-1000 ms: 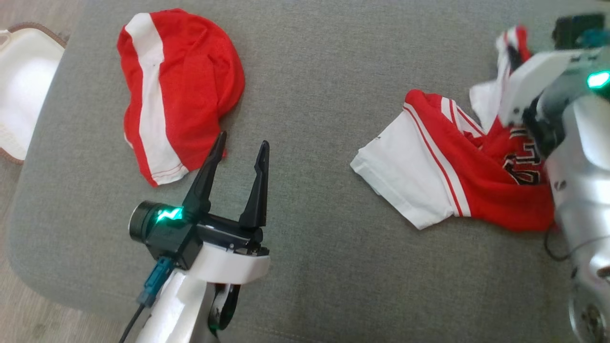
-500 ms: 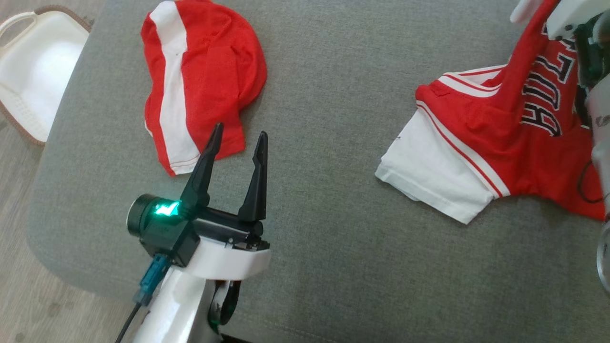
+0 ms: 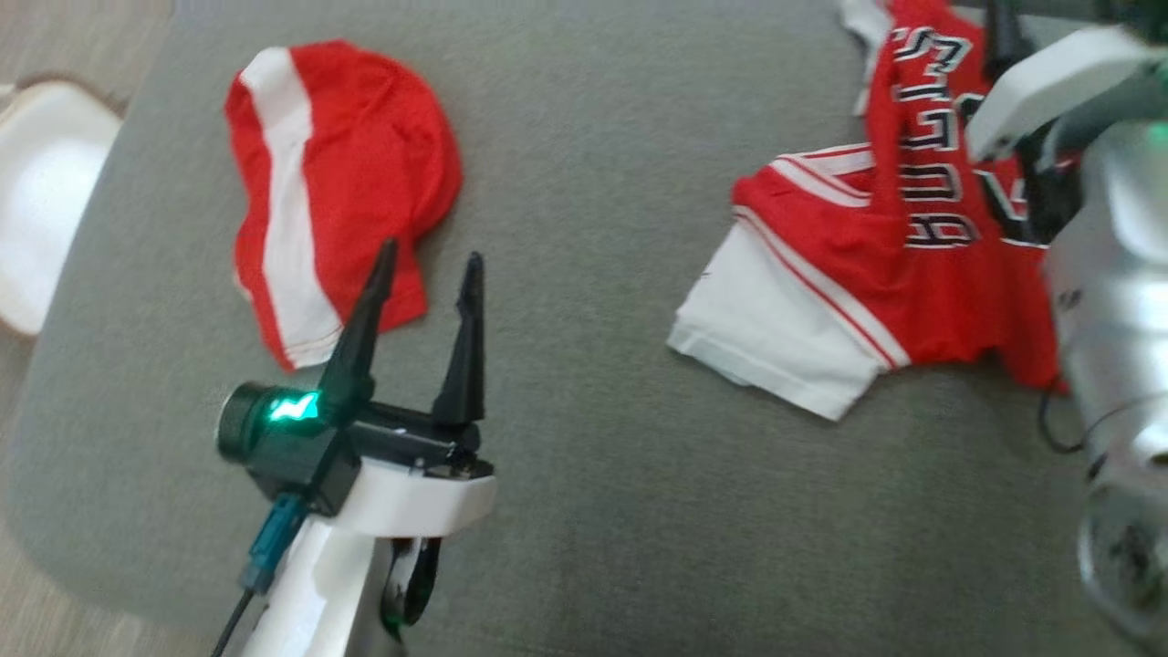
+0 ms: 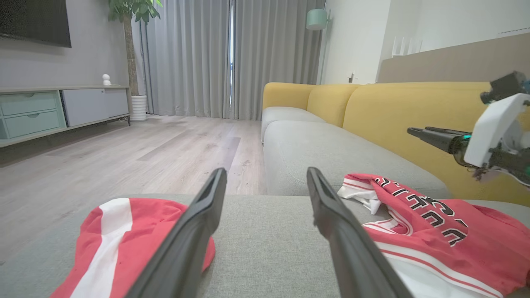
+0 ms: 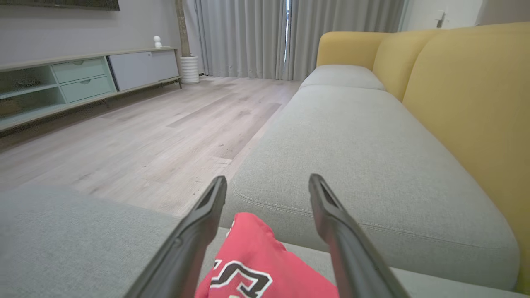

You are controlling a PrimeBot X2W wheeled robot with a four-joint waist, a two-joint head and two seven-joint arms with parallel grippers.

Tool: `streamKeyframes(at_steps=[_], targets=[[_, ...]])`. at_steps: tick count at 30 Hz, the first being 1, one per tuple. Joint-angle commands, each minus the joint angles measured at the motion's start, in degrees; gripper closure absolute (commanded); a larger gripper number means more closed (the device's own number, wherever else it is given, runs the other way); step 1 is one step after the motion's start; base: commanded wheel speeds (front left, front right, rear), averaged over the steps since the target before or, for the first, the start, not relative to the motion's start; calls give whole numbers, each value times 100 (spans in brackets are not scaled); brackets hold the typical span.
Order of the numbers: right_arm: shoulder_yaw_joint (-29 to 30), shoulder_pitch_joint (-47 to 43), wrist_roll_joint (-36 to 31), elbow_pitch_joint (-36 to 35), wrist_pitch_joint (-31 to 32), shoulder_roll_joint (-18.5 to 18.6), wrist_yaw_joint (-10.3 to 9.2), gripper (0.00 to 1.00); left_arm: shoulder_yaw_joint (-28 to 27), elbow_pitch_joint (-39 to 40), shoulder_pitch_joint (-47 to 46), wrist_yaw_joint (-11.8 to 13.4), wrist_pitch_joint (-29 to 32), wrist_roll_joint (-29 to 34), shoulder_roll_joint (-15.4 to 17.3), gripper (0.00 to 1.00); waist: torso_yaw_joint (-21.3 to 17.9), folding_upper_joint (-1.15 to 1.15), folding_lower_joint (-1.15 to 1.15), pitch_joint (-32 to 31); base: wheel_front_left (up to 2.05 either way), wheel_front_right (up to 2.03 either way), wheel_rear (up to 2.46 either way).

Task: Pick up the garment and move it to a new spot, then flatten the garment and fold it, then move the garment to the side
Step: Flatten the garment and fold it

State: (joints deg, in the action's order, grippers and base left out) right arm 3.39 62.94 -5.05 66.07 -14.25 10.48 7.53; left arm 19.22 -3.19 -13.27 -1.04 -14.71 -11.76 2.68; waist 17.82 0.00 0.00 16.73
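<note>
Grey cushion (image 3: 584,274) bears jersey (image 3: 821,274), shorts (image 3: 365,164) (well apart).

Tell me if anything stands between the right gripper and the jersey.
Nothing visible does. The right gripper is open directly over the jersey, whose red fabric bunches just below its fingers on the grey cushion. The shorts lie well off to the left.

A red cloth with a white stripe (image 3: 347,173) lies crumpled on the grey seat cushion (image 3: 593,137). Off its left edge, on the wooden floor (image 4: 124,153), sits what looks like a white basket (image 3: 46,192) — blurred. Beyond stand yellow sofa backs (image 5: 468,103), grey curtains (image 4: 190,54), a low cabinet (image 5: 83,74) — pale green drawers — and a potted plant (image 4: 134,10).
</note>
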Motion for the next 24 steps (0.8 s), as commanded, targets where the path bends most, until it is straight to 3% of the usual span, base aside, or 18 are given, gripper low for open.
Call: streamKeyframes(at_steps=[1,9,17,24], targets=[[-152,-171,91,-413,-67,-230,-4,0,-301,200,41,-11,-29,75,20,0,-361,0,0,-285,0,0,0],[-308,-2199,699,-2529,-73,-404,-4,0,-468,37,218,-216,-29,326,20,0,-1162,0,0,-750,0,0,0],[-161,-4149,851,-4340,-74,-616,-4,0,-570,-149,390,-199,-29,217,20,0,-1603,0,0,-921,0,0,0],[-97,-5247,912,-5110,-74,-745,-4,0,-566,-349,386,-240,-29,63,20,0,-1794,0,0,-969,0,0,0]])
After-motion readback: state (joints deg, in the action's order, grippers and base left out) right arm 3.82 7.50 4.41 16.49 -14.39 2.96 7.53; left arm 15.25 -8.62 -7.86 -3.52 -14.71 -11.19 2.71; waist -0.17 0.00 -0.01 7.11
